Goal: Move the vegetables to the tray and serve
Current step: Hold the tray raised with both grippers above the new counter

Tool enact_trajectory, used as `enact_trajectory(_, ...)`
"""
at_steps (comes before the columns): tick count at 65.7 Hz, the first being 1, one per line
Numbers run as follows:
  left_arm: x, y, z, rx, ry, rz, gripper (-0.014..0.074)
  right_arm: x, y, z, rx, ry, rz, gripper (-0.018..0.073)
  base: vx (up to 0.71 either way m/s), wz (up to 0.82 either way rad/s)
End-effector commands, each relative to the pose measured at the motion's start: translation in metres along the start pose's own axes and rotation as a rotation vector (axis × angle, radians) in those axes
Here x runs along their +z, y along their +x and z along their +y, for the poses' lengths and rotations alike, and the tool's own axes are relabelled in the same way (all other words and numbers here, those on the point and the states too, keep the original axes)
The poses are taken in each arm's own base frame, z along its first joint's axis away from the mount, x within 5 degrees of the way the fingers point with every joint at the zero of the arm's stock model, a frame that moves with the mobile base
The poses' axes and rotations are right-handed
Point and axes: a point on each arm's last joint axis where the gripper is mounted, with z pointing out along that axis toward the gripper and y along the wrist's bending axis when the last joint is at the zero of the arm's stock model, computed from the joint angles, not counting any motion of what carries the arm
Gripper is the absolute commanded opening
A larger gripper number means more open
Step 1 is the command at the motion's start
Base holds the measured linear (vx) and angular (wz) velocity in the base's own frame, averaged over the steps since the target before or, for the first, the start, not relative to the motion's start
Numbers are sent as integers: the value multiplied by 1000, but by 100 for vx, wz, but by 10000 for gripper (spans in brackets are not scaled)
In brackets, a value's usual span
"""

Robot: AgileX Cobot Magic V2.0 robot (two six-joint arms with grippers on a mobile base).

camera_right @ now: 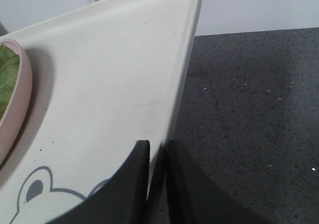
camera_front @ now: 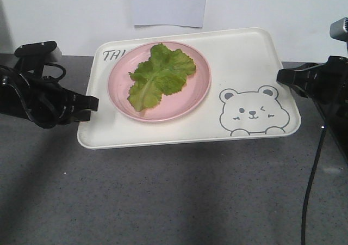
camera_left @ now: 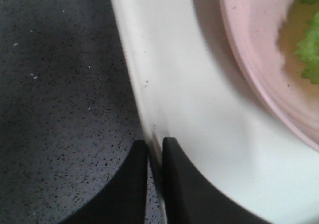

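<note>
Grey countertop (camera_front: 163, 201) lay nearest. Beyond it the tray (camera_front: 244, 60) carried the pink plate (camera_front: 122, 100) with the lettuce leaf (camera_front: 160, 73), so the transfer looked done. Left gripper (camera_left: 155, 149) and right gripper (camera_right: 158, 152) each pinched a tray rim; it was perhaps lifted already, with serving left.

Lettuce (camera_front: 160, 74) on plate (camera_front: 120, 95), plate on tray's (camera_front: 239, 60) left half, tray held above counter (camera_front: 163, 196).

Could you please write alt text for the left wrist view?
The left claw is shut on the rim of the cream-white tray, one finger on each side. A pink plate with green lettuce sits at the upper right, and the speckled grey counter fills the left.
</note>
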Motion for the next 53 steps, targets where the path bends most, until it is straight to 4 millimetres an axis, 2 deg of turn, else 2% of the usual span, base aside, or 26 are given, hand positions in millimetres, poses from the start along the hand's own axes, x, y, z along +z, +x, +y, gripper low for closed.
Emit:
enact_trajectory(1, -20, -11, -18, 18, 71, -107, -6, -11, -13, 17, -30, -82, -37, 78, 2, 1)
enact_trajectory(53, -20, -11, -18, 18, 71, -107, -6, -11, -13, 17, -30, -82, -37, 78, 2, 1)
